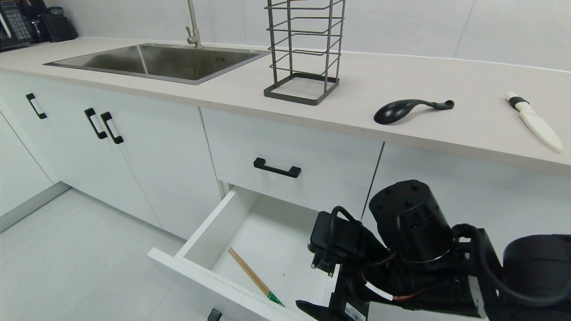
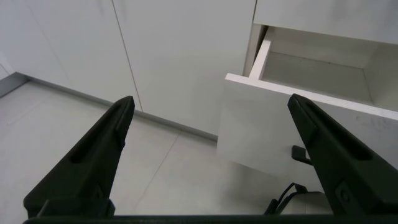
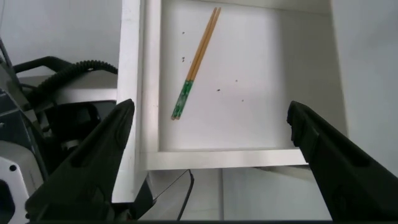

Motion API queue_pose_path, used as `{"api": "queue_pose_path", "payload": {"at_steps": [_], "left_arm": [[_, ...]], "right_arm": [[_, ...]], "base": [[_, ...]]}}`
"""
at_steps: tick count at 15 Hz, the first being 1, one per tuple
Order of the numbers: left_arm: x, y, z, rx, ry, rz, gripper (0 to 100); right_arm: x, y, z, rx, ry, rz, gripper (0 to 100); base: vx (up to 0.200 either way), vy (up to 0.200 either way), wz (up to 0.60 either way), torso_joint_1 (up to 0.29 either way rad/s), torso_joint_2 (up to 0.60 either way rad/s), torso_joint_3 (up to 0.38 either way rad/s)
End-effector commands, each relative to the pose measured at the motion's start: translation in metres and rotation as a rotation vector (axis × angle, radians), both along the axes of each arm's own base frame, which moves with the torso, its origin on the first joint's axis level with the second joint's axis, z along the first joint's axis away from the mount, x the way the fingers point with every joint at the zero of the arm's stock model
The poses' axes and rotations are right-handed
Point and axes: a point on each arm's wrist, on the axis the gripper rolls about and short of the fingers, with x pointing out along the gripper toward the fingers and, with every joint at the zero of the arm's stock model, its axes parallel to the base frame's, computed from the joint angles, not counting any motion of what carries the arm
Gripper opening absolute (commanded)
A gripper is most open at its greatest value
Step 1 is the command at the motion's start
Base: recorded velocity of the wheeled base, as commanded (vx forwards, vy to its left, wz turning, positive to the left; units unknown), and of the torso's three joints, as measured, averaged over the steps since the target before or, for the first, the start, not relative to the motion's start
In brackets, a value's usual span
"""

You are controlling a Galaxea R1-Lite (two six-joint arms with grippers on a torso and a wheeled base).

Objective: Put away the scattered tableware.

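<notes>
Countertop (image 1: pixel 392 76) holds rack (image 1: pixel 292 96), spoon (image 1: pixel 399 110), knife (image 1: pixel 535 122); chopsticks (image 1: pixel 252 274) in drawer (image 1: pixel 214 229); left end effector (image 2: pixel 210 99), right end effector (image 3: pixel 210 104) splayed.

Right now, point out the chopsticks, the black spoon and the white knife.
chopsticks (image 3: pixel 197 62): right wrist view, middle of the wooden shafts.
black spoon (image 1: pixel 401 108): head view, on its bowl.
white knife (image 1: pixel 535 124): head view, on the blade near the handle.

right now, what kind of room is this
Most likely a kitchen: a steel sink with a faucet set in a countertop, and chopsticks in an open drawer below.
</notes>
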Motion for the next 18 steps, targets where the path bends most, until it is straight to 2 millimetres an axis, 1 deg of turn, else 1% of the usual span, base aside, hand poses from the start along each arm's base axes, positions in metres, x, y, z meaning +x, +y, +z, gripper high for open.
{"api": "queue_pose_path", "payload": {"at_steps": [1, 7, 9, 11, 14, 16, 18], "left_arm": [[0.0, 0.0, 0.0, 0.0, 0.001, 0.0, 100], [0.0, 0.0, 0.0, 0.0, 0.001, 0.0, 100], [0.0, 0.0, 0.0, 0.0, 0.001, 0.0, 100], [0.0, 0.0, 0.0, 0.0, 0.001, 0.0, 100], [0.0, 0.0, 0.0, 0.0, 0.001, 0.001, 100], [0.0, 0.0, 0.0, 0.0, 0.001, 0.0, 100], [0.0, 0.0, 0.0, 0.0, 0.001, 0.001, 100]], "right_arm": [[-0.007, -0.011, 0.001, 0.012, -0.032, -0.029, 100], [-0.011, -0.012, 0.001, 0.011, -0.038, -0.033, 100], [-0.015, -0.012, 0.008, 0.019, -0.066, -0.041, 100], [-0.019, -0.013, 0.011, 0.029, -0.074, -0.036, 100], [-0.023, -0.02, 0.011, 0.028, -0.072, -0.038, 100], [-0.024, -0.021, 0.01, 0.025, -0.069, -0.038, 100], [-0.023, -0.02, 0.01, 0.025, -0.069, -0.038, 100]], "base": [[0.0, 0.0, 0.0, 0.0, 0.0, 0.0], [0.0, 0.0, 0.0, 0.0, 0.0, 0.0], [0.0, 0.0, 0.0, 0.0, 0.0, 0.0], [0.0, 0.0, 0.0, 0.146, -0.14, -0.034], [0.0, 0.0, 0.0, 0.238, -0.07, -0.134], [0.0, 0.0, 0.0, 0.261, -0.44, -0.264], [0.0, 0.0, 0.0, 0.178, -0.71, -0.185]]}}
